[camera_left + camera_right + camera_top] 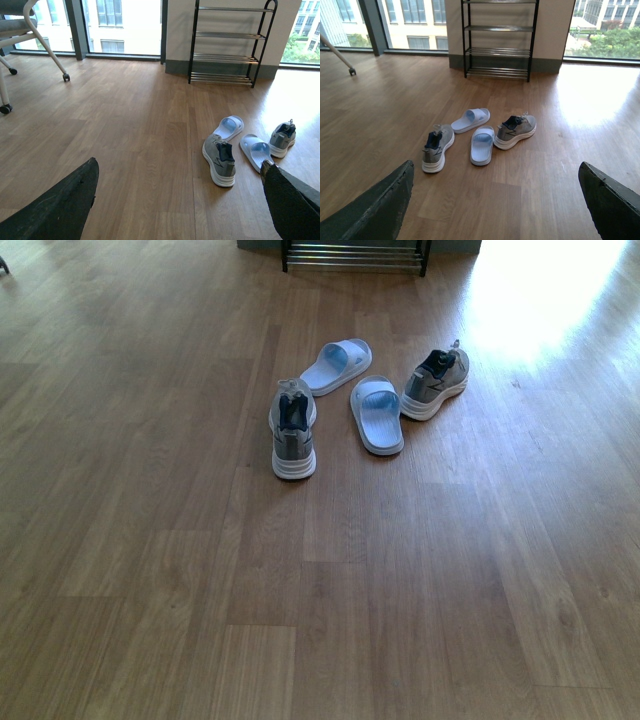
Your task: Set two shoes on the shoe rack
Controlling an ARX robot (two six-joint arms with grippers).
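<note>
Two grey knit sneakers with white soles stand upright on the wood floor. The left one point(292, 429) has its heel toward me; it also shows in the left wrist view point(219, 158) and right wrist view point(437, 147). The right one point(436, 382) lies further back and right, and shows in the left wrist view point(283, 138) and right wrist view point(515, 131). The shoe rack point(355, 254), black frame with chrome bars, stands by the far wall, bare in the left wrist view point(227, 43) and right wrist view point(498, 38). My left gripper point(180, 182) and right gripper point(496, 187) are open, empty, short of the shoes.
Two pale blue slides lie between the sneakers, one further back point(336, 365) and one nearer point(377, 415). An office chair on castors point(30, 35) stands far left. Glass windows line the back wall. Bright glare falls on the floor at the right point(540, 290).
</note>
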